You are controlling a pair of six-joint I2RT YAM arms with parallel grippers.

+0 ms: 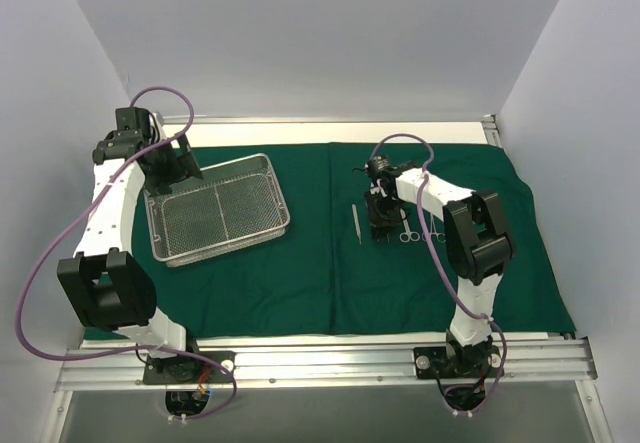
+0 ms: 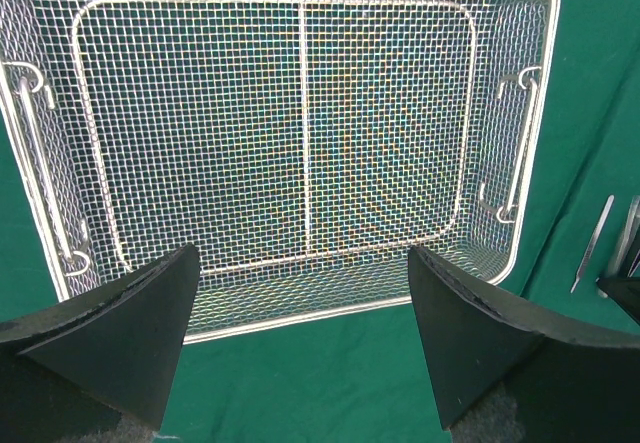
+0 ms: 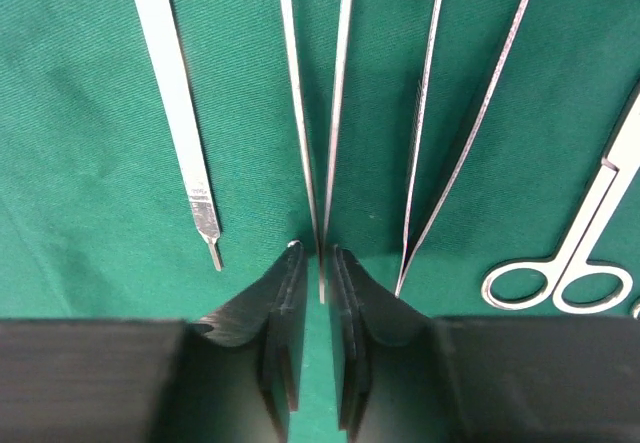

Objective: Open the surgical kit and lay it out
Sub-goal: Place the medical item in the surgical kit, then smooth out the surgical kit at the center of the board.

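The dark green cloth (image 1: 300,283) lies spread flat over the table. The silver wire-mesh tray (image 1: 280,195) sits empty on its left half. My left gripper (image 1: 185,168) hovers open and empty at the tray's far-left side; the tray rim (image 2: 350,308) shows between its fingers. On the right half lie a flat scalpel handle (image 3: 175,93), two tweezers (image 3: 300,113) (image 3: 470,133) and a ring-handled instrument (image 3: 590,233), side by side. My right gripper (image 3: 320,263) is low over the cloth. Its jaws stand a narrow gap apart around the joined end of the middle tweezers, without pinching it.
White walls close in the back and both sides. A metal rail (image 1: 330,358) runs along the near edge. More ring-handled instruments (image 1: 432,235) lie right of my right gripper (image 1: 383,225). Bare cloth lies between the tray and the scalpel handle (image 1: 355,221).
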